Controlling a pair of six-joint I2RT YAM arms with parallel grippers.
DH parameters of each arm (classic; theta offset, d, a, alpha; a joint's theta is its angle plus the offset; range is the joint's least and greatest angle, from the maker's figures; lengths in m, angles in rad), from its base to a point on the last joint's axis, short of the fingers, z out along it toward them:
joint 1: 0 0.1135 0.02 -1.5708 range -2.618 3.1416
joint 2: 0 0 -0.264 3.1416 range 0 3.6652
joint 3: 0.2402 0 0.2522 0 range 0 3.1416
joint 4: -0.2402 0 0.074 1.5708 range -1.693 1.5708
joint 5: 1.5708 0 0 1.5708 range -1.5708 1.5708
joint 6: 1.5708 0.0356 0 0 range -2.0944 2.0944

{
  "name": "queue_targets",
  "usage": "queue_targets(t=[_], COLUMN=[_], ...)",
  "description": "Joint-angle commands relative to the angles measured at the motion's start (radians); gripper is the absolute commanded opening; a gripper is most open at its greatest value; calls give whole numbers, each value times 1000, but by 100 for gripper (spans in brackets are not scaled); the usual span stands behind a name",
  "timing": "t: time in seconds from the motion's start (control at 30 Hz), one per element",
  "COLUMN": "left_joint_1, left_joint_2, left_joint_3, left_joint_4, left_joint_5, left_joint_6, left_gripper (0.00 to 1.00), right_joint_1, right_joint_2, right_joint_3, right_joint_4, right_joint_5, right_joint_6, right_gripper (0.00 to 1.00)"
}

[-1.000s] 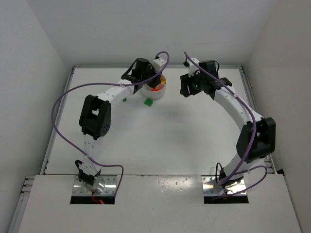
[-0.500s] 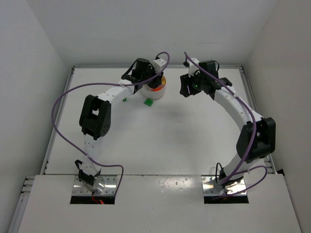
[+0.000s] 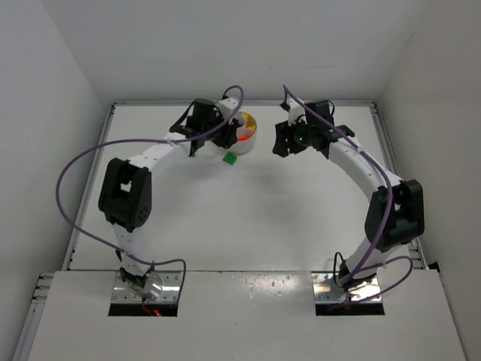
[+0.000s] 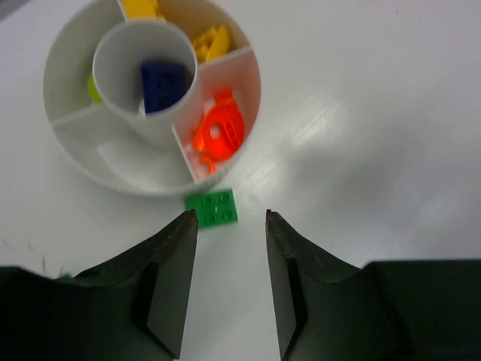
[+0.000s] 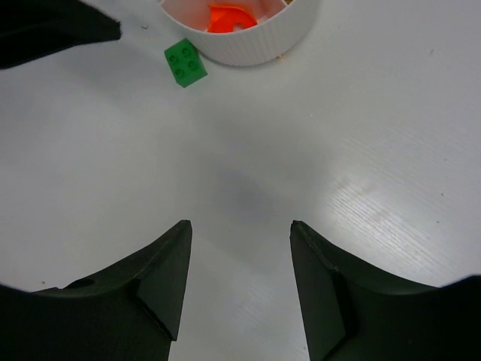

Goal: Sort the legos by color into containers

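The round white dish [image 4: 239, 71] has wedge containers around a centre well. A dark blue-purple lego [image 4: 163, 84] lies in the well. Yellow legos [image 4: 210, 41] fill one wedge, orange-red legos [image 4: 219, 134] another, and a lime bit [image 4: 94, 89] shows at the left. One green lego [image 4: 213, 207] lies flat on the table, touching the dish's near wall; it also shows as the green lego [image 3: 231, 158] and the green lego [image 5: 186, 62]. My left gripper [image 4: 230, 216] is open and empty just short of it. My right gripper [image 5: 240, 224] hangs open and empty over bare table, right of the dish [image 3: 252, 141].
The wedge of the dish [image 4: 113, 154] nearest the left finger holds nothing. A dark part of the left arm [image 5: 52, 26] crosses the right wrist view's top left corner. White walls close the table at the back and both sides.
My left arm has swung left and drawn back from over the dish, and its jaws have opened. The right arm has shifted only slightly.
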Motion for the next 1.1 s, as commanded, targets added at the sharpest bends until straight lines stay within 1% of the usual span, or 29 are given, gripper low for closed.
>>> queue_targets(t=[0.0,0.03,0.1,0.13,0.17,0.2,0.23,0.3,0.33,0.37,0.43,0.5,0.57,0.67,0.87,0.97,1.07], left_joint_1=[23,23,23,23,23,23,23,12,12,0,-35,-63,-83,-93,-94,-74,-63], left_joint_2=[-154,-195,-226,-237,-247,-247,-247,-238,-238,-238,-238,-206,-162,-94,-22,-2,21], left_joint_3=[-140,-217,-281,-338,-360,-378,-406,-458,-481,-499,-526,-526,-526,-474,-444,-444,-444], left_joint_4=[12,12,50,70,104,121,138,235,236,297,342,363,385,394,446,486,495], left_joint_5=[-9,-9,-18,-30,-62,-73,-84,-99,-99,-125,-156,-202,-211,-225,-272,-292,-305], left_joint_6=[-48,-48,-71,-102,-125,-148,-189,-258,-277,-294,-303,-283,-252,-220,-220,-274,-283], left_gripper=[48,52,57,62,66,74,88,96,99,99,99,99,99,99,99,99,98], right_joint_1=[-8,-8,-8,-8,-8,-8,-8,-8,-8,-8,-8,-8,-8,-8,-8,-8,-8], right_joint_2=[2,12,12,12,12,12,12,3,2,2,2,2,12,21,30,30,30], right_joint_3=[26,38,38,38,38,29,29,29,29,29,29,29,29,29,38,29,29], right_joint_4=[49,38,38,38,38,38,38,38,38,38,38,38,38,38,38,38,38], right_joint_5=[-53,-53,-53,-53,-53,-53,-53,-44,-44,-33,-33,-33,-33,-33,-33,-33,-24], right_joint_6=[47,47,47,47,47,47,47,47,47,47,47,47,47,47,47,47,47], right_gripper=[56,56,56,56,56,56,56,56,56,56,56,56,56,56,56,56,56])
